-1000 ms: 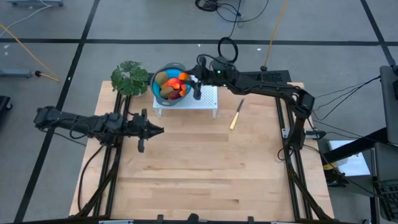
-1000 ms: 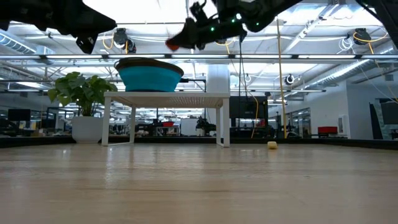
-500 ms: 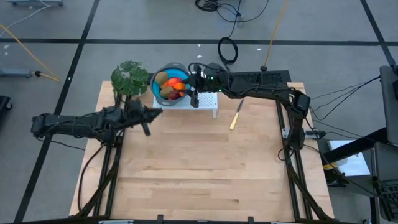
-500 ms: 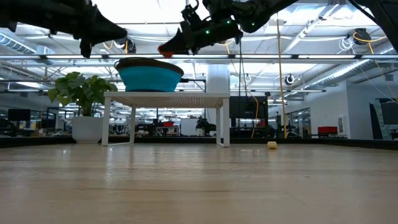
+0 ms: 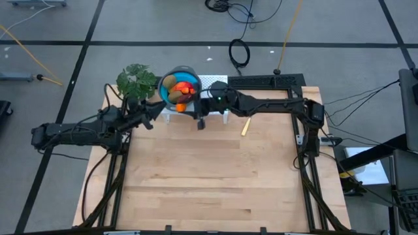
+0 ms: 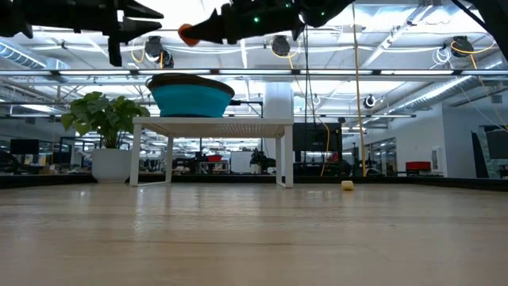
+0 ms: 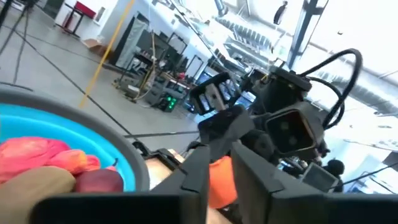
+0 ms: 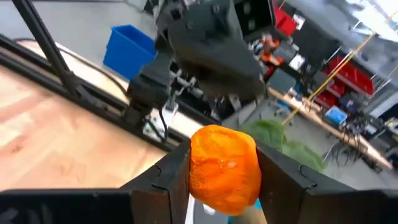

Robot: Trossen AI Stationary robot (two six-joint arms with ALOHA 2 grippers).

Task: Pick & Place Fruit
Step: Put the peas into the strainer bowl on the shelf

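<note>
A blue bowl (image 5: 162, 91) holding several fruit pieces (image 5: 177, 87) stands on a white rack (image 5: 216, 80) at the table's far side. My right gripper (image 5: 186, 107) reaches in from the right, shut on an orange ball (image 5: 181, 106). It holds the ball above the bowl's near rim and higher than the bowl (image 6: 190, 99). My left gripper (image 5: 157, 108) hangs just left of the ball, pointing at it and clear of it. In the left wrist view a narrow gap shows between its fingers, and the ball (image 7: 221, 180) shows through that gap. My right gripper pinches the orange ball (image 8: 224, 168) between its two fingers (image 8: 171, 171), one on each side. The fingers lie level and come from the table's right. The ball is lifted clear (image 6: 188, 33), above the bowl's rim.
A green leafy plant (image 5: 136, 81) stands left of the bowl, close behind my left arm. A pale-handled knife (image 5: 247, 124) lies right of the rack. The wooden table (image 5: 209, 183) stretches bare toward the near edge.
My right gripper has carried the orange ball from over the bowl toward the table's near and left side, still held clear. My left gripper has swung toward the far edge and risen, turning until it points at the ball.
</note>
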